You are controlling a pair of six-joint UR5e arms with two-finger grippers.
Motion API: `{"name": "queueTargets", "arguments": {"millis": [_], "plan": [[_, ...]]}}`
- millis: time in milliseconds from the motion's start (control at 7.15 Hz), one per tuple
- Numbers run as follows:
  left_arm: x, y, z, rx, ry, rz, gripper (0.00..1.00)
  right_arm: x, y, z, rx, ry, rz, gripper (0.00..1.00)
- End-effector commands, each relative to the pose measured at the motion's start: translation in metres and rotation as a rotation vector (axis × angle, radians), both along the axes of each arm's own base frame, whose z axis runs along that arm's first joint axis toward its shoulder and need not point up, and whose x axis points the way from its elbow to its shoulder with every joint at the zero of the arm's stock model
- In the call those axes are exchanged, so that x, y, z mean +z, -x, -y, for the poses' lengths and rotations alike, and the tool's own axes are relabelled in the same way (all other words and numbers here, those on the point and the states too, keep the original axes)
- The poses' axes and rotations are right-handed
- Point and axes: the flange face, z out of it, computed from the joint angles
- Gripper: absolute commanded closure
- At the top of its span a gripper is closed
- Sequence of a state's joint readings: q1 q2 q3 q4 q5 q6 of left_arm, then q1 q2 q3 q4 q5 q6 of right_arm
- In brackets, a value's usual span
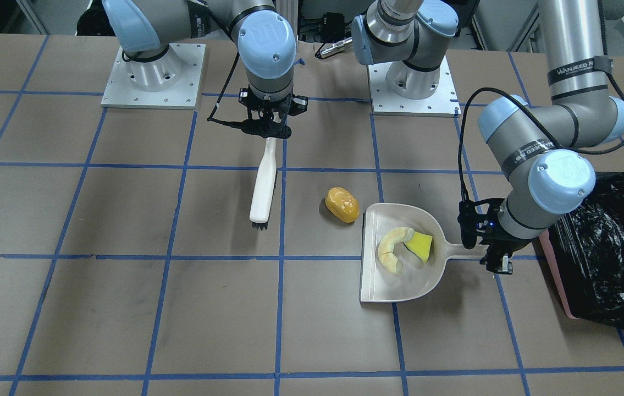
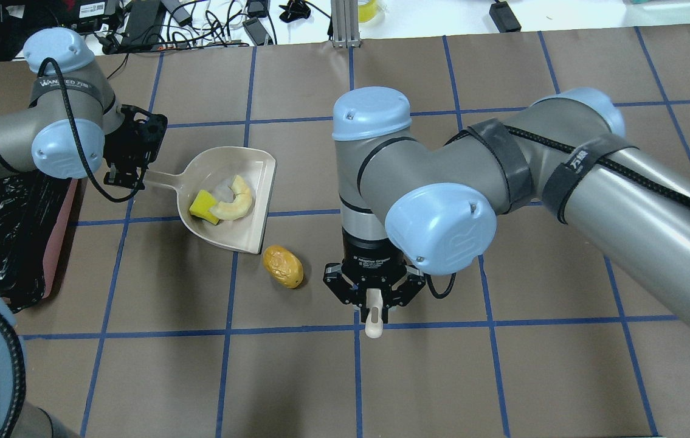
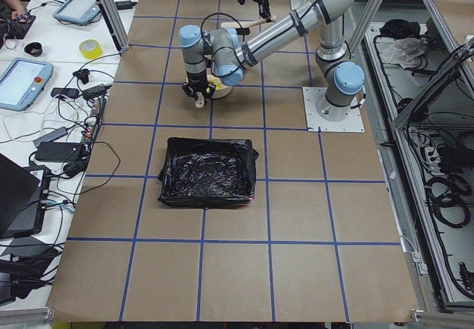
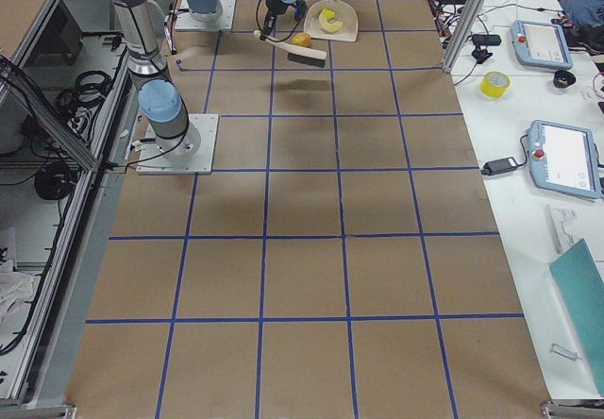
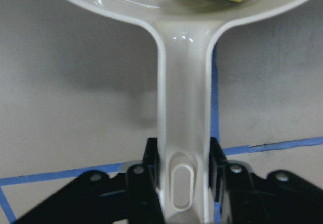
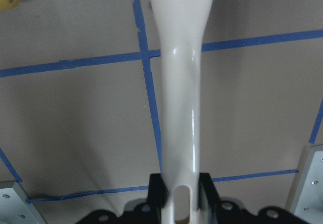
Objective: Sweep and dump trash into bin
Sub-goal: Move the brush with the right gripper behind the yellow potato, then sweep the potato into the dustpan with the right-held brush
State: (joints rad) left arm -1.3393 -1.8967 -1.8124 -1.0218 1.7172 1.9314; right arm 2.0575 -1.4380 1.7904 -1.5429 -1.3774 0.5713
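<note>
Nearest the front-facing camera, with clock directions read on that picture, the beige dustpan [image 1: 399, 283] sits over the brown gridded table [image 1: 125, 286], its straight open lip facing 9 o'clock and its handle pointing to 3 o'clock. Inside the pan lie the curved tan-and-white bread piece [image 1: 390, 248] and, touching it at its 3 o'clock side, the yellow-green wedge [image 1: 421, 246]. At the handle's end the left gripper [image 1: 476, 248] grips the dustpan; in the left wrist view its black fingers [image 5: 151, 181] press both sides of the handle. At 3 o'clock from the gripper stands the bin [image 1: 556, 272], pink-sided and lined with a crinkly black bag [image 1: 608, 247], just beside the left arm and apart from the pan. Farther back, at 10 o'clock from the pan and just off its lip, the orange-yellow lump [image 1: 342, 204] lies on the table, outside the pan. At 9 o'clock from the lump hangs the white brush [image 1: 264, 184], dark bristles toward 6 o'clock; in the right-side view its shadow falls apart from it, so it is off the table. At the brush's 12 o'clock end the right gripper [image 1: 269, 129] clamps the handle, its fingers [image 6: 157, 188] closed on it.
</note>
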Motion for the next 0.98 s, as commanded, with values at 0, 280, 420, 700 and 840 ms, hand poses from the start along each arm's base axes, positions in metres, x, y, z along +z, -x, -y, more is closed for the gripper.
{"name": "queueTargets", "arguments": {"millis": [0, 280, 420, 700, 840], "plan": [[0.0, 0.01, -0.042, 0.0, -0.009, 0.005, 0.95, -0.017, -0.026, -0.028, 0.019, 0.036, 0.01, 1.0], [-0.014, 0.016, -0.062, 0.029, -0.003, 0.009, 0.95, -0.033, -0.042, -0.04, 0.003, 0.017, 0.017, 1.0], [-0.014, 0.017, -0.064, 0.03, -0.001, 0.014, 0.95, -0.046, -0.059, -0.044, -0.034, 0.002, 0.04, 1.0], [-0.012, 0.021, -0.065, 0.035, 0.004, 0.017, 0.95, -0.076, -0.083, -0.04, -0.041, 0.022, 0.048, 1.0], [-0.012, 0.021, -0.065, 0.036, 0.003, 0.017, 0.95, -0.083, -0.09, -0.033, -0.045, 0.043, 0.068, 1.0]]}}
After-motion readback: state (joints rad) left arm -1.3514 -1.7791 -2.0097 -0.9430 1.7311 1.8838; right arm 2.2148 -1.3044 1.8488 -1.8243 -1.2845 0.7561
